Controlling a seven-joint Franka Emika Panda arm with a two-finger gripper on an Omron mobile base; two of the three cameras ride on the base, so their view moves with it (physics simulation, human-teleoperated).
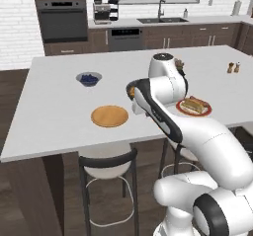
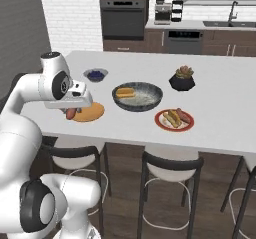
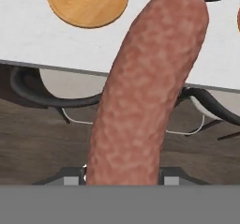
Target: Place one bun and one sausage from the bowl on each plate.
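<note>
Tool [image 2: 71, 112] clamped on a sausage [image 3: 147, 92] jutting straight out ahead, wooden plate [image 2: 91, 112] just beyond it, surface [image 2: 220, 103] edge beneath, bare surface around plate.

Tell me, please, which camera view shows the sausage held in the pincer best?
The hand view: the sausage runs up the middle of the frame, close and unobstructed. In the right base view, just a reddish end peeks below the hand. In the left base view, the arm hides it.

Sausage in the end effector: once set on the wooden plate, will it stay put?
The sausage is a slightly curved, bumpy cylinder, so it may roll a little. The wooden plate has a low raised rim, so that would help stop it. It juts out unsagging, likely fairly stiff.
</note>
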